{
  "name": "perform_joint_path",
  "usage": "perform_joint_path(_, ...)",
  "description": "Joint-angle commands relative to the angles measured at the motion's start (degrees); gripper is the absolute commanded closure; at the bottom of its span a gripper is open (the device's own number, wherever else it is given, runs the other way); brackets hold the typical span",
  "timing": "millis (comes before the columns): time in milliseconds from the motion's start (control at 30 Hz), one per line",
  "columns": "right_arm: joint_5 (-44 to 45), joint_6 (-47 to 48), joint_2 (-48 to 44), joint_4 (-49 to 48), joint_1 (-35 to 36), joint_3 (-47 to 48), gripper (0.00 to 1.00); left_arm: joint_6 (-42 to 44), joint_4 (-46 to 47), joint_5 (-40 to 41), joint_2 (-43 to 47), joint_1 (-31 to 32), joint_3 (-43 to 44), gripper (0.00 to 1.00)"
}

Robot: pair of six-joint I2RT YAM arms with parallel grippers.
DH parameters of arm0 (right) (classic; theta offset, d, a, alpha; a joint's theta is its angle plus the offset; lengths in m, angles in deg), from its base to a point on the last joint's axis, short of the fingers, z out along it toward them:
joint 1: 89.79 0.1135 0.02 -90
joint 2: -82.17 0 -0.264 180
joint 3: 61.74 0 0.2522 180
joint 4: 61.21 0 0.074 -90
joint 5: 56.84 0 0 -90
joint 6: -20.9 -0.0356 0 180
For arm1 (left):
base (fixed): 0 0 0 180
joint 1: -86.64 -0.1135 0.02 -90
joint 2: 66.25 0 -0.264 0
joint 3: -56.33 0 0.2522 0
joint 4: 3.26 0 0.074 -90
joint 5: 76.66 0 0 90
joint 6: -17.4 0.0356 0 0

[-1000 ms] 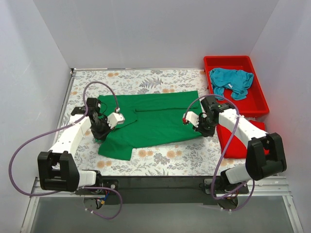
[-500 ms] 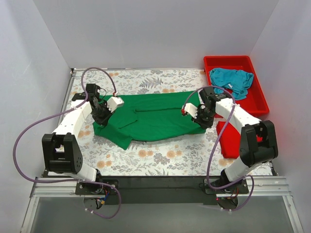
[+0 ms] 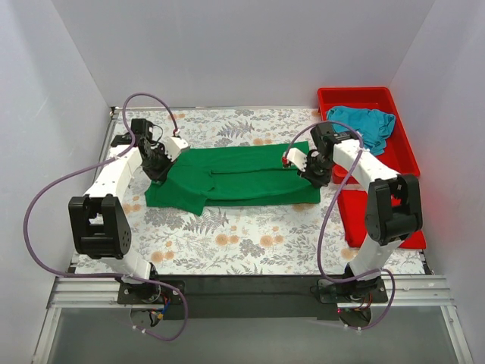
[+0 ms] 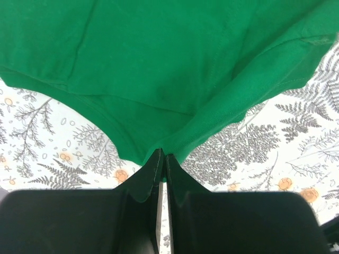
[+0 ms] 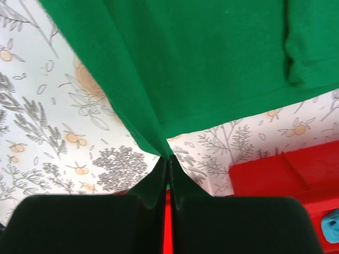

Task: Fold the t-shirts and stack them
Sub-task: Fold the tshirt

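The green t-shirt (image 3: 239, 176) lies folded lengthwise across the middle of the floral table. My left gripper (image 3: 161, 163) is shut on its left edge; in the left wrist view the black fingers (image 4: 183, 185) pinch the green hem (image 4: 153, 95) just above the table. My right gripper (image 3: 309, 168) is shut on its right edge; in the right wrist view the fingers (image 5: 183, 182) pinch a green fold (image 5: 175, 63). The teal t-shirt (image 3: 364, 127) lies crumpled in the red tub (image 3: 394, 163) at the back right.
A folded red t-shirt lies on the table in front of the tub, right of my right arm. White walls close the table at the back and sides. A sleeve flap (image 3: 178, 193) sticks out at the shirt's front left.
Both grippers have carried the shirt's near edge away from me toward the back. The shirt went from spread open to a narrower folded band.
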Motion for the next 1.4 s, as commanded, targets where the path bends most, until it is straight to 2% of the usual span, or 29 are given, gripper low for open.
perform_joint_path(0,0.51,4.52,2.24,1.65,-0.65,4.69,0.99,-0.19,1.52,-0.86,-1.21,-0.64,4.11,1.0)
perform_joint_path(500,2.53,8.12,11.56,2.0,-1.09,15.41,0.99,-1.07,5.13,-0.25,-8.42,-1.08,8.69,1.0)
perform_joint_path(1367,3.24,9.0,18.15,2.0,-1.97,21.21,0.99,-2.13,7.23,-1.04,-13.17,-4.16,9.66,1.0)
